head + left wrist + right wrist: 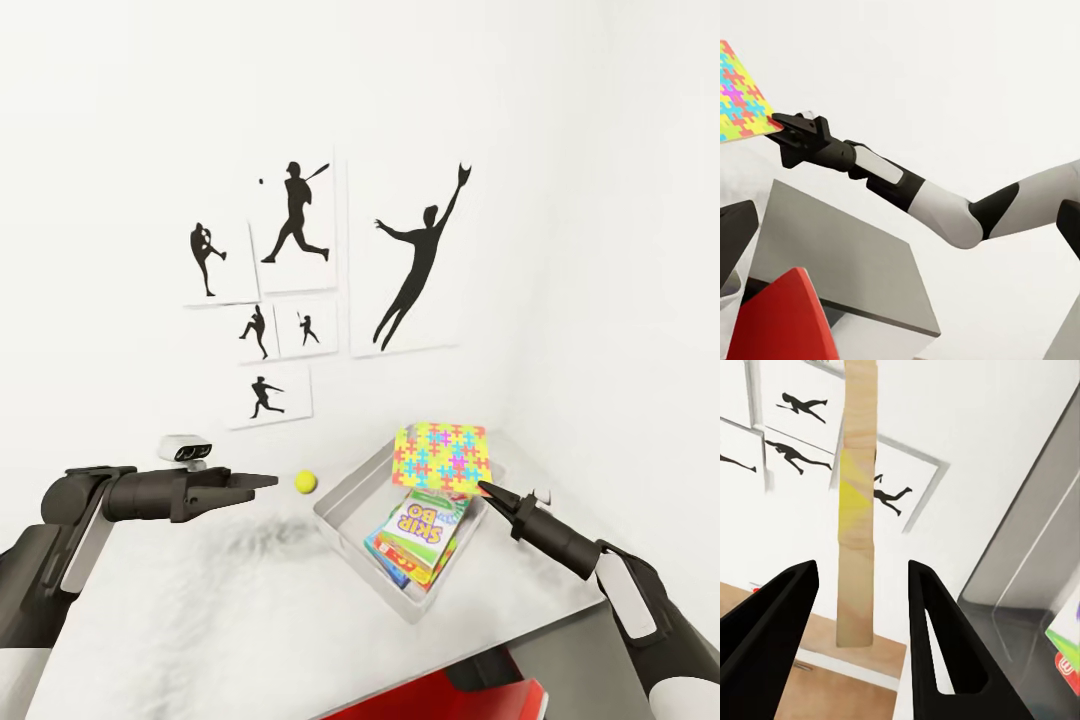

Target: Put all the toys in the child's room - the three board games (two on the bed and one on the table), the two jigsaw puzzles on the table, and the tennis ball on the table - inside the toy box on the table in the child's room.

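Tabletop (200, 610), pale grey, set against a white wall hung with black baseball-player silhouette prints (300, 290). A shallow grey toy box (345, 500) sits toward the right side of the tabletop, angled. Inside it lie stacked board games (415, 535); the top one is white with a green edge and purple lettering. A jigsaw puzzle (441, 456), a thin sheet of yellow, green, blue, pink and orange interlocking pieces, is tilted above the far end of the toy box. The right claw (484, 488) meets the puzzle at its lower right corner; in the left wrist view the dark claw (780, 124) is clamped on that corner of the puzzle (741, 94). In the right wrist view its two black fingers (769, 622) stand apart with the sheet seen edge-on between them. A yellow-green tennis ball (305, 482) rests on the tabletop, just left of the toy box. The left claw (268, 482) hovers level, near the ball with a small gap between; its fingers stand wide apart and hold nothing. A small white camera is mounted on the left arm's wrist. A red object (440, 700) shows at the tabletop's near edge
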`<state>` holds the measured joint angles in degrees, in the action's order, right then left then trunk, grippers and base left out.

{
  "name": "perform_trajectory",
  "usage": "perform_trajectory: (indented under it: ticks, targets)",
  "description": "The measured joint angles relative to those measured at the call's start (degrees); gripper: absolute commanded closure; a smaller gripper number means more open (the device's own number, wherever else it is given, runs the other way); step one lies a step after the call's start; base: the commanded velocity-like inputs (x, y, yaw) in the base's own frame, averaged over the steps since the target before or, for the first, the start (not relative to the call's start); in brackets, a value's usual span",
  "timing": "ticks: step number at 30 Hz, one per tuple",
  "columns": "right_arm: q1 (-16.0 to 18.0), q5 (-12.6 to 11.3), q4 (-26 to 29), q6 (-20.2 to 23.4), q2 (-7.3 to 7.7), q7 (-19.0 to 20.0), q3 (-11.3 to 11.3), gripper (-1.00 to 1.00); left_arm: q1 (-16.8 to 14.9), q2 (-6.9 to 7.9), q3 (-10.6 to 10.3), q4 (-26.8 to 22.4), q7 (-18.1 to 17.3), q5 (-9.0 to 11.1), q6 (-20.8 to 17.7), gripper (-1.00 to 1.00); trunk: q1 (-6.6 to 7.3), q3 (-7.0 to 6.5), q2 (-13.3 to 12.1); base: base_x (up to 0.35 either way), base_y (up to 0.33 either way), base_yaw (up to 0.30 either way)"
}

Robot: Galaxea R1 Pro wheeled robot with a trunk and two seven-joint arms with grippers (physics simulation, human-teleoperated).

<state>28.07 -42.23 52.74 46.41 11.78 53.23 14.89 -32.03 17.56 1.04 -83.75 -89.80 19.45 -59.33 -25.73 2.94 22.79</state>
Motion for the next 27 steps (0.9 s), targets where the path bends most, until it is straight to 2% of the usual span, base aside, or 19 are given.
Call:
perform_trajectory:
  ticks: [27]
  targets:
    - [0.01,-0.01,0.06,0.03,0.19,-0.15,-0.1,1.0,0.0,0.0,-0.06,0.0,0.0,0.07,0.0,-1.0,-0.01,0.0,0.0,0.019,-0.001,0.0]
